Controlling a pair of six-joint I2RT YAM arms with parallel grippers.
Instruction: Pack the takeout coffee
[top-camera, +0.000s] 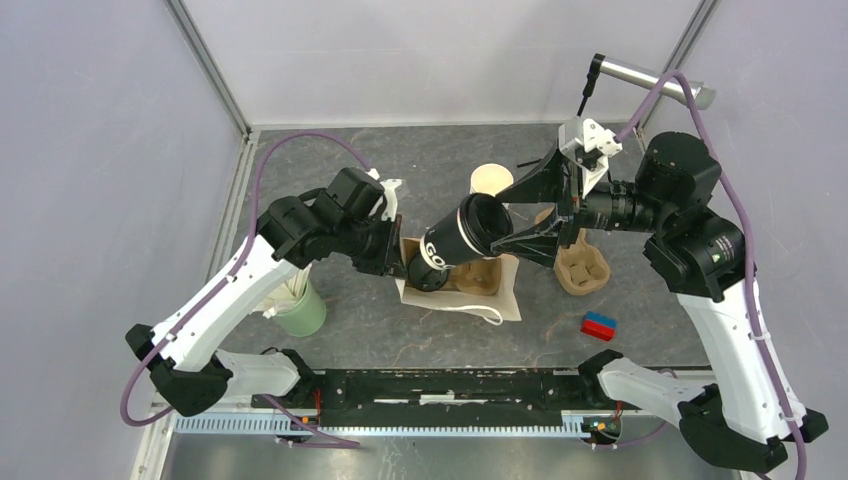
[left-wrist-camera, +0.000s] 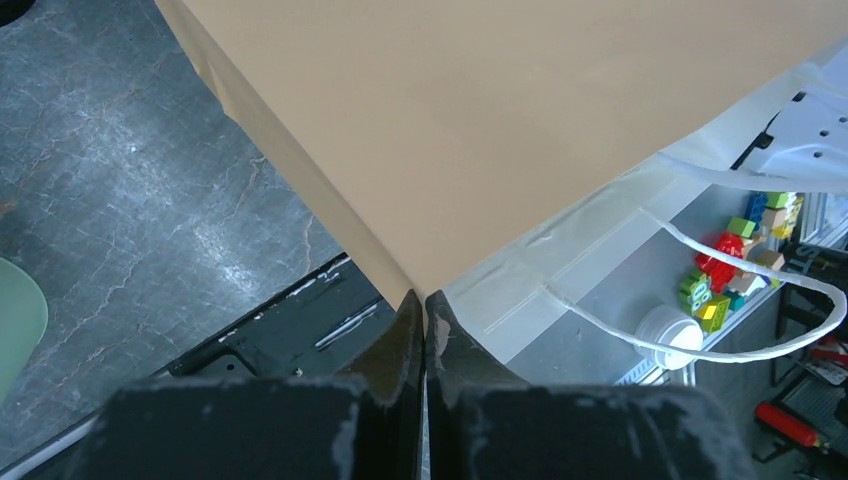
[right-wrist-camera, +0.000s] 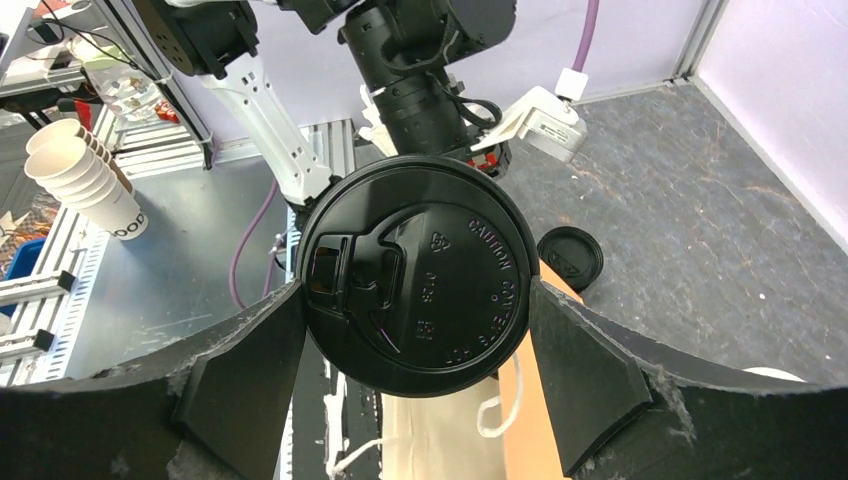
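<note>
Ok, left to right: a green cup (top-camera: 303, 312) is sitting on the table (top-camera: 400, 160) beside the left arm. The left gripper (left-wrist-camera: 424, 315) is pinching the rim of the brown paper bag (top-camera: 500, 295), its fingers pressing together with only paper between them. The bag is standing upright mid-table, and its white handle (left-wrist-camera: 740, 290) is trailing toward the near edge. The takeout coffee (top-camera: 452, 245) is hanging in the air, tipping steeply. Its base is pointing down-left at the bag's mouth, just beside the left gripper, and its black lid (right-wrist-camera: 420, 260) is facing up-right. Can't tell whether the base is touching the paper. The right gripper (right-wrist-camera: 418, 310) is holding it at the lid end, with its fingers spreading wide and one sitting against each side of the lid. Behind the coffee a lidless cream cup (top-camera: 490, 180) is standing upright. Right of the bag a cardboard cup carrier (top-camera: 582, 268) is lying on the table. A red-and-blue block (top-camera: 598, 325) is sitting nearer the front, apart from the carrier.
</note>
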